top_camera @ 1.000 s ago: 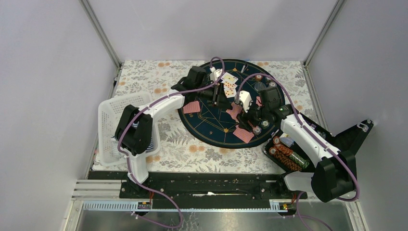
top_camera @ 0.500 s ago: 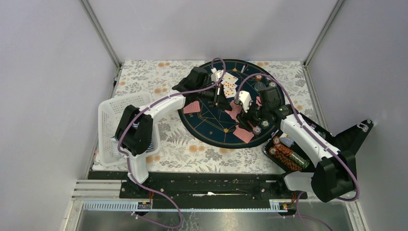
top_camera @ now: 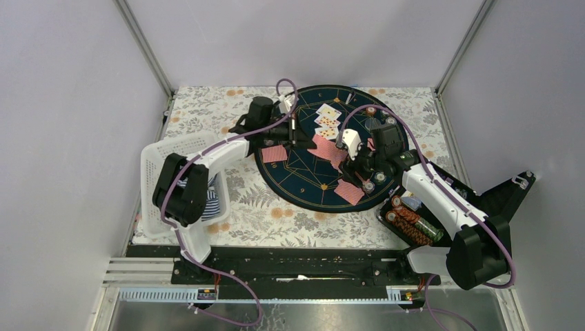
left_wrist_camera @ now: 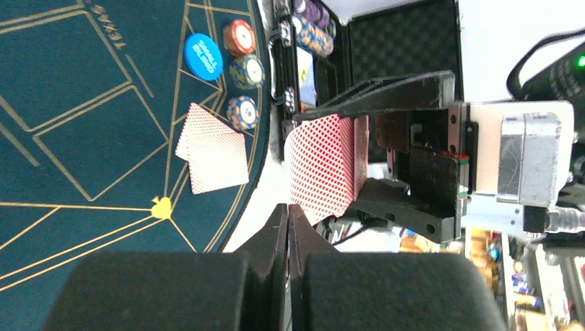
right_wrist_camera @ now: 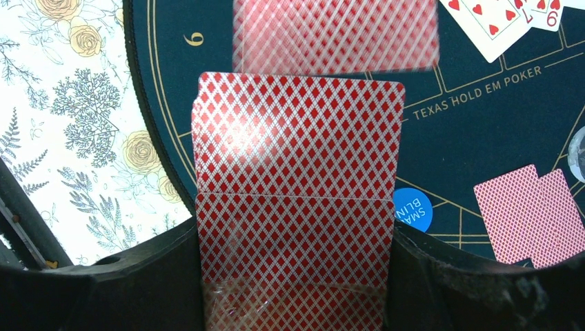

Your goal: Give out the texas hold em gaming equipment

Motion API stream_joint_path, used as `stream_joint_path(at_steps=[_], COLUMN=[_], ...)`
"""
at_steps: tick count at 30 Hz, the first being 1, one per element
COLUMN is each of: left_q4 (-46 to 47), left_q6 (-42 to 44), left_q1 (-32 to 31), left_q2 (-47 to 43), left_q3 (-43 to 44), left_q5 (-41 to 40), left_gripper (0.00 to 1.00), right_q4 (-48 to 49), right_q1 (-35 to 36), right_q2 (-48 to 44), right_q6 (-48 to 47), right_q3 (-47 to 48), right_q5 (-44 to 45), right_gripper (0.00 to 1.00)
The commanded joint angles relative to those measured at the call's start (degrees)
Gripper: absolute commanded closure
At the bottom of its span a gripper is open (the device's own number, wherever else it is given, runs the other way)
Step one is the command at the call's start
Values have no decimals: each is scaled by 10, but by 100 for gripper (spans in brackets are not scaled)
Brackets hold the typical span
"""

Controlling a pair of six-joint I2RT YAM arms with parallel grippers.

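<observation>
Top external: noted right gripper (top_camera: 353,164) over centre of mat (top_camera: 303,183), left gripper (top_camera: 293,129) at mat's upper-left edge. Left wrist: found fingers (left_wrist_camera: 274,234) pressed together, a card pinched between; blue disc (left_wrist_camera: 203,55) upper left. Right wrist: saw deck (right_wrist_camera: 296,172) clamped mid-frame, cards stepped, not squared; likely to spill should grip slacken.

Plain pale grey walls (top_camera: 290,38) close the space at the back and on both sides, joined by slanting aluminium posts (top_camera: 143,48). The tabletop (top_camera: 207,110) shows a white print of grey leaves and orange flowers. A black rail (top_camera: 296,265) edges its near side. The light is soft and even.
</observation>
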Motion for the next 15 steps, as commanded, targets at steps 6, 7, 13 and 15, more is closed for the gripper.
stream_joint_path(at_steps=[6, 7, 13, 15], left_q4=[113, 119, 162, 163], left_q6=[-66, -68, -91, -92], left_q1=[67, 68, 60, 53], left_q2=[9, 19, 98, 123], left_q3=[-8, -4, 35, 55], left_q5=[-62, -64, -79, -87], left_gripper=[100, 100, 100, 100], right_q4=[33, 33, 35, 35], right_q1=[5, 5, 4, 3], right_q2=[-16, -16, -16, -15], right_q6=[7, 7, 9, 9], right_q3=[10, 10, 11, 11], right_q5=[11, 12, 23, 24], right_gripper=[100, 100, 100, 100])
